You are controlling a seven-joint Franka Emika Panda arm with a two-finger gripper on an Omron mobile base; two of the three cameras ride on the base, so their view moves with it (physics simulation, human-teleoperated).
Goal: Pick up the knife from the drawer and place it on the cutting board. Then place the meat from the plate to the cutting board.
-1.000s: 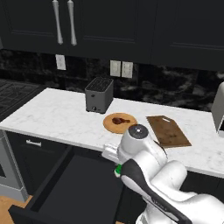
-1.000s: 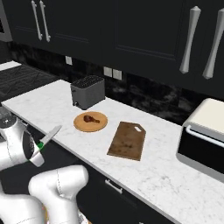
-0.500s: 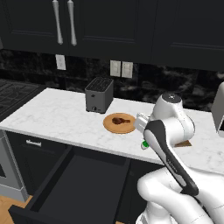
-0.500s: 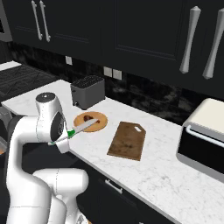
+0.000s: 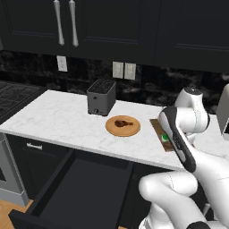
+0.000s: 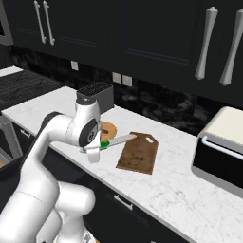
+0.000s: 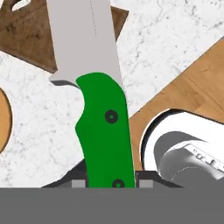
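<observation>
Left base view: drawer (image 5: 76, 188) stands pulled open below the counter (image 5: 58, 118). Meat (image 5: 123, 123) lies on the plate (image 5: 112, 129). Arm hides most of the cutting board (image 5: 159, 129).

Right base view: gripper (image 6: 93, 148) clamps the knife (image 6: 110, 142) by its green handle; blade points toward the cutting board, above the counter.

Hand view: 2 fingers pinch the handle; blade tip overlaps the cutting board's corner.
</observation>
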